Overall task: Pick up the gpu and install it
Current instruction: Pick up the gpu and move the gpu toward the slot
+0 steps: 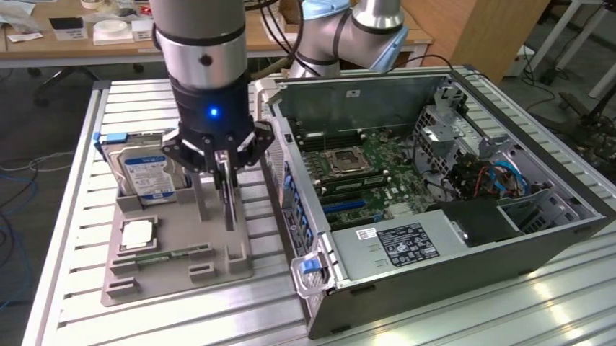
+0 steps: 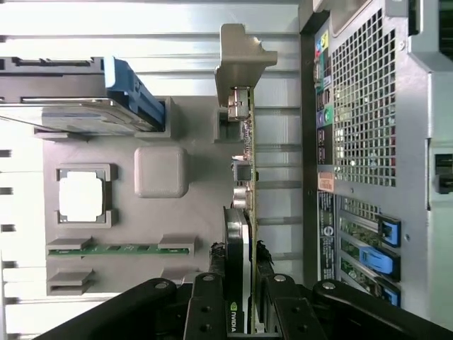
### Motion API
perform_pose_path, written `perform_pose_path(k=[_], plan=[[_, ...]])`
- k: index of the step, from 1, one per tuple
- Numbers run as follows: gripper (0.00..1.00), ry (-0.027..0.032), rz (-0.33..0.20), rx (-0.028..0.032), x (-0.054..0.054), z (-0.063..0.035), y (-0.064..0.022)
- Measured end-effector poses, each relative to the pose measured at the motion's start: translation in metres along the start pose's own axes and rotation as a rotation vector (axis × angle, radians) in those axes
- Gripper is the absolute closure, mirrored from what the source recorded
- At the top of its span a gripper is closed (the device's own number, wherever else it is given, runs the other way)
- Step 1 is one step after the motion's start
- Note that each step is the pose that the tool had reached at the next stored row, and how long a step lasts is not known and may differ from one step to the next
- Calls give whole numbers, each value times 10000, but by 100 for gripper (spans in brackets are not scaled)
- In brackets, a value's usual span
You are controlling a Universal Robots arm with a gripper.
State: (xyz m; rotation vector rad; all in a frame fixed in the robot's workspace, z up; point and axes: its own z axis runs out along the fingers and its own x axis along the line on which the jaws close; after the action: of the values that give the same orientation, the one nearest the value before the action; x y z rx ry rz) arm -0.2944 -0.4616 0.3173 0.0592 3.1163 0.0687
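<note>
Exterior view's left: hard drive stood on edge in grey fixture, carried on slotted counter. Processor and green memory stick laid nearer camera in same fixture.

Middle: gpu held upright in the air above fixture slot, pinched from above by claw. Fingers pressed against both faces. Silver bracket seen at end away from claw in wrist view.

Exterior view's right: open computer case set just beside fixture, motherboard exposed.
</note>
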Motion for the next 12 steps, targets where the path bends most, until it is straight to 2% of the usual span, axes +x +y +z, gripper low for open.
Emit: perform_pose_path(k=[12], plan=[[73,-4,0,0,-10,-453,20]])
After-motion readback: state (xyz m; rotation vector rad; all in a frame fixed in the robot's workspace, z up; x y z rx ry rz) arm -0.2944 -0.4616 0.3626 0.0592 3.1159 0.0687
